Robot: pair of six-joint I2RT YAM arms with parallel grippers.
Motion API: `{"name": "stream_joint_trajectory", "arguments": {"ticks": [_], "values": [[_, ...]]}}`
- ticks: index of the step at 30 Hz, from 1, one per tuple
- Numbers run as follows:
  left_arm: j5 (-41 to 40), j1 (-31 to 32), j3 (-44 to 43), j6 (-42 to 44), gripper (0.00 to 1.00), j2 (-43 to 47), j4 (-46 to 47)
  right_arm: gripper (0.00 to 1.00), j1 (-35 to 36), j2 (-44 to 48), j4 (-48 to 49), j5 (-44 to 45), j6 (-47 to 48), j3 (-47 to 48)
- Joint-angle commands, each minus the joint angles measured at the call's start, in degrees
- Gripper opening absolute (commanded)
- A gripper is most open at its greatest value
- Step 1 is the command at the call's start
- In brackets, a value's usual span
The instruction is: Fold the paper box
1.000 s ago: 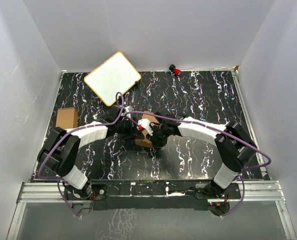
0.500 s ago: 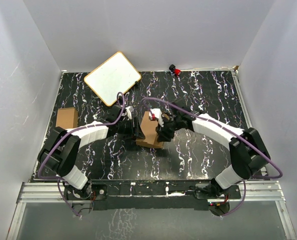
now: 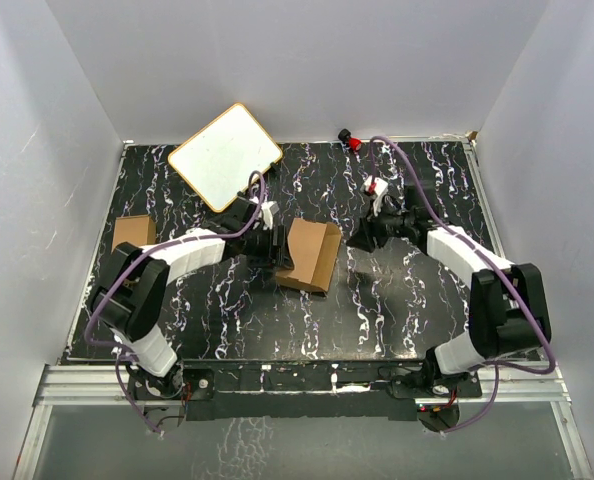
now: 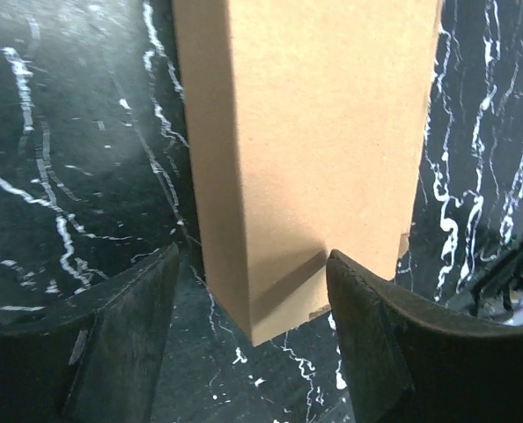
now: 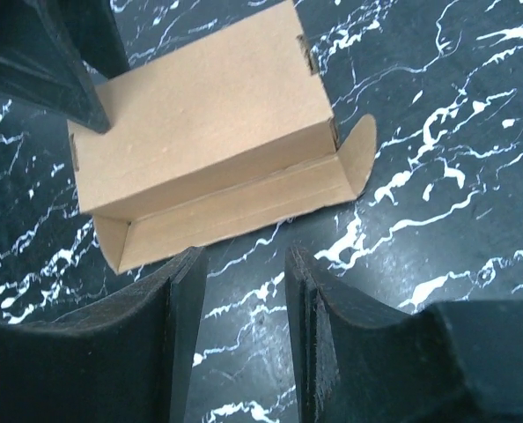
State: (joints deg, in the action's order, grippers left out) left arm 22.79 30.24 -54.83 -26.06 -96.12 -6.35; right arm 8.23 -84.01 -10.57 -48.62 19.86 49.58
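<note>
Second carton [image 3: 134, 235]: sits at the far left of the counter [image 3: 397, 300], right beside the left arm's elbow. Not the work piece.

Left fingers [image 4: 125, 335]: spread wide, gripping nothing. They straddle one end corner of the box [image 4: 305, 141]. One pad stands clear of the side wall. The other is just beside the top face, and I cannot tell whether it touches. In the left wrist view, the box's long axis runs straight away from these fingers.

Box: lies flat near the middle of the counter, between the two arms. The body is closed into an oblong. One long flap [image 5: 235, 207] is not yet tucked and lies spread on the counter with a rounded tab at its end.

Right fingers [image 5: 169, 344]: parted, with nothing between them, only bare counter. They stop short of the box, near it but not touching. In the right wrist view, the long axis lies crosswise to them, and the loose flap is on the side facing them.

Judgement: the left arm is nearer and placed to steady the end. The right fingers meet the flap broadside, so closing it looks like their job, approaching toward the box.
</note>
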Motion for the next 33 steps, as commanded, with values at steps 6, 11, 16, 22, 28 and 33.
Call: {"name": "stream_joint_trajectory", "arguments": {"ticks": [6,11,16,22,28,33], "values": [[-15.8,0.1,3.7,0.2,0.77,19.0,0.4,0.46,-0.2,-17.5,1.4,-8.3,-8.1,19.4],[-9.0,0.0,15.1,-9.3,0.65,29.0,4.7,0.49,-0.1,-28.7,-5.6,-12.4,-10.1,30.0],[-2.0,0.2,27.3,-21.8,0.46,34.7,15.2,0.49,-0.1,-32.1,-5.4,-9.9,-10.3,32.6],[0.4,1.1,27.6,-23.2,0.27,27.6,15.0,0.33,1.4,-35.0,-5.2,-2.7,-7.7,36.8],[-1.4,2.4,24.1,-21.8,0.24,19.4,14.6,0.16,5.2,-38.8,-14.8,-0.9,3.1,43.0],[-6.3,2.4,19.0,-17.4,0.25,14.9,9.8,0.14,5.9,-36.7,-15.4,0.2,7.1,40.2]]}}
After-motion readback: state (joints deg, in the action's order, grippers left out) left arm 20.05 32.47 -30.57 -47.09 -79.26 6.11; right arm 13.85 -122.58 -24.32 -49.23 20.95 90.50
